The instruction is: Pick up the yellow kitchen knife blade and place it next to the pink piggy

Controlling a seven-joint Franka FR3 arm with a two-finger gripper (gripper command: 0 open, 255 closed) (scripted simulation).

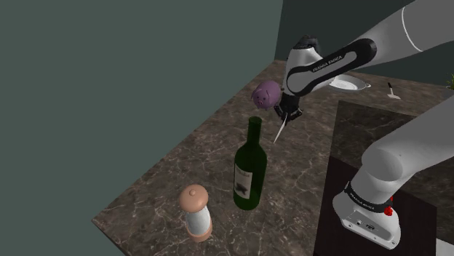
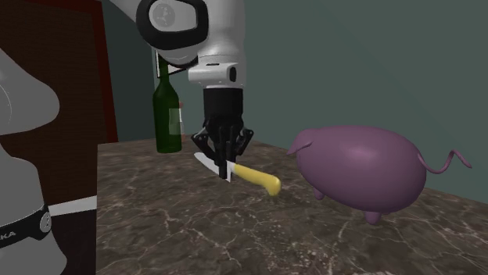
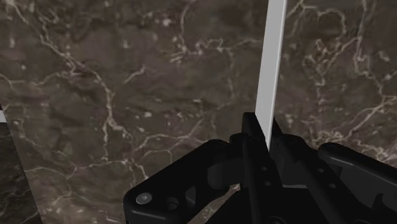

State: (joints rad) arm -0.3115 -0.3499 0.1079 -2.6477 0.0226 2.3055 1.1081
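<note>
Shoulder view, nearest the camera: a grinder (image 1: pixel 196 211) with a peach top and white body stood upright near the front edge of the dark veined countertop (image 1: pixel 169 174). Just behind it stood a green wine bottle (image 1: pixel 251 171), upright, with a pale label.

Past the bottle, the gripper (image 1: pixel 282 116) pointed down over the countertop. Its black fingers were pressed onto the knife (image 1: pixel 280 132). In the wrist view the white blade (image 3: pixel 270 70) ran out from between the fingers (image 3: pixel 253 130) across the marble.

In the second exterior view the gripper (image 2: pixel 228 160) clasped the knife (image 2: pixel 249 175) about where the blade met the yellow handle. The knife was tilted, blade toward the bottle (image 2: pixel 166 113) and handle end lower, toward the piggy (image 2: pixel 364 168). Whether the handle end touched the countertop (image 2: pixel 195 226) could not be told.

The piggy (image 1: pixel 265 94) was purplish-pink and stood on its feet near the knife, apart from it.

Farthest back in the shoulder view, a white plate (image 1: pixel 348 83) lay on the counter beyond the arm.
</note>
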